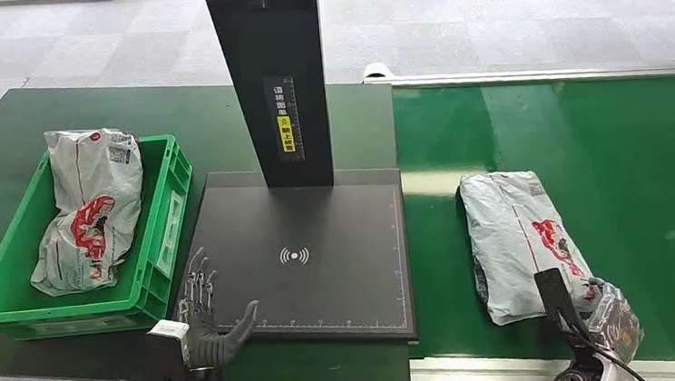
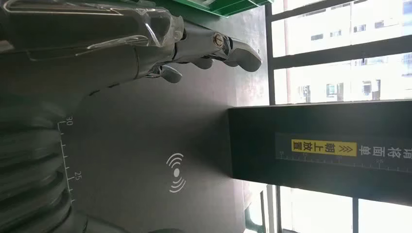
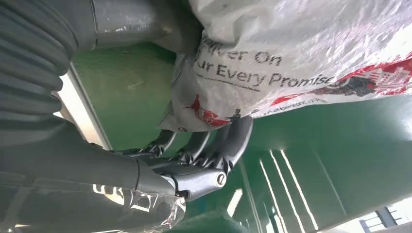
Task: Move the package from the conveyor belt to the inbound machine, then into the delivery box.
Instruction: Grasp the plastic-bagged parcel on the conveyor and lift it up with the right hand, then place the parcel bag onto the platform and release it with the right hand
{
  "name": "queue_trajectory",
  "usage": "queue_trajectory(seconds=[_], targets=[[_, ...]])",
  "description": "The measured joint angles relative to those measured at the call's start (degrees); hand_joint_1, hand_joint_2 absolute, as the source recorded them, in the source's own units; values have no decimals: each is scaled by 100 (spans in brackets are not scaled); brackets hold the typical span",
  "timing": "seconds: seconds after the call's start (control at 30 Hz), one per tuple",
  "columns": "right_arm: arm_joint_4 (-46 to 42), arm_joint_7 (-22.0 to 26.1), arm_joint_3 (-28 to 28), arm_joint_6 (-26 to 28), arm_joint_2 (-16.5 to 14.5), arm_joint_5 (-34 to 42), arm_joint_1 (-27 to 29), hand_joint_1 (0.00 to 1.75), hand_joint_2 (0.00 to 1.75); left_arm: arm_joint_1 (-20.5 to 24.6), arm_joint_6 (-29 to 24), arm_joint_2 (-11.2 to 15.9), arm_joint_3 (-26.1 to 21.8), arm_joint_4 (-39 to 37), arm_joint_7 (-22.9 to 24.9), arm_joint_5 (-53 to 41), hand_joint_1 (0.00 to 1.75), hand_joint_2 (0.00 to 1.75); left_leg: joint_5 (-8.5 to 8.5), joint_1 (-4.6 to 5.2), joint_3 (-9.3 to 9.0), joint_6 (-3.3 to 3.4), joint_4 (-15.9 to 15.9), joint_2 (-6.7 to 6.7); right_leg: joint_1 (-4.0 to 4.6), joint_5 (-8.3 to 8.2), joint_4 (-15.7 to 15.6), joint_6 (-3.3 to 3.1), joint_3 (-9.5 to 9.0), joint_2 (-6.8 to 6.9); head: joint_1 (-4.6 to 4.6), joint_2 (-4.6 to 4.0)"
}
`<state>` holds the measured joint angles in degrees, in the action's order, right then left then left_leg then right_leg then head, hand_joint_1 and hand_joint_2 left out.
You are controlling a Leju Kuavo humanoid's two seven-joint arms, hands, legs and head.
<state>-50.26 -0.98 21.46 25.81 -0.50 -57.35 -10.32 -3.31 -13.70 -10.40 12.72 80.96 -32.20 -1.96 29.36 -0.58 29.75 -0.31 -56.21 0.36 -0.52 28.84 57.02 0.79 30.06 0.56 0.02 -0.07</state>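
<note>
A grey plastic package (image 1: 519, 231) with red print lies flat on the green conveyor belt (image 1: 632, 158). My right hand (image 1: 612, 319) is at its near right corner. In the right wrist view the package (image 3: 301, 53) sits between the thumb and the curled fingers (image 3: 214, 145), which press against its edge. The inbound machine is a black scanning plate (image 1: 322, 274) with a black post (image 1: 270, 77) at its back. My left hand (image 1: 205, 315) hovers over the plate's near left corner, fingers (image 2: 223, 48) spread and holding nothing.
The delivery box, a green crate (image 1: 170, 208), stands left of the plate on the dark green table with another grey package (image 1: 90, 210) inside. The belt's metal rim (image 1: 475, 366) runs along the near edge. Grey carpet floor lies beyond.
</note>
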Motion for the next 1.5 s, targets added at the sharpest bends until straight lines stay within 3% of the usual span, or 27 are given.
queue_trajectory(seconds=[0.4,0.6,0.83,1.0,1.23,1.5], targets=[[659,115,-291,109,76,-98,-734,175,175,14,-37,24,20,29,19,30,0,175,-1,-1,-2,0,0,-1,1,0,1,-1,0,-1,0,0],[-69,378,-688,121,-21,267,-561,175,175,8,-64,25,-2,147,48,12,0,175,-1,-1,0,0,0,-2,1,0,2,-1,1,0,0,0],[-2332,694,-1970,-70,-198,1001,94,175,175,-72,-206,53,-95,562,-60,-46,0,175,0,-4,6,-1,2,-2,4,1,4,-1,9,0,-1,0],[-3139,948,-3024,-220,-257,1511,207,175,175,-73,-262,63,-173,851,-87,-71,0,175,-1,-4,6,-1,3,2,4,1,5,-2,7,-1,0,0],[-3234,1027,-4276,-701,-547,1996,12,175,175,1,-338,66,-245,962,-95,-63,0,175,-6,-4,4,-4,3,1,4,1,6,-2,7,-1,-1,0],[-2343,1033,-5153,-1037,-913,2251,-344,175,175,177,-305,51,-250,960,-82,-15,0,175,-6,-5,5,-4,3,1,5,1,6,-2,8,-1,1,0]])
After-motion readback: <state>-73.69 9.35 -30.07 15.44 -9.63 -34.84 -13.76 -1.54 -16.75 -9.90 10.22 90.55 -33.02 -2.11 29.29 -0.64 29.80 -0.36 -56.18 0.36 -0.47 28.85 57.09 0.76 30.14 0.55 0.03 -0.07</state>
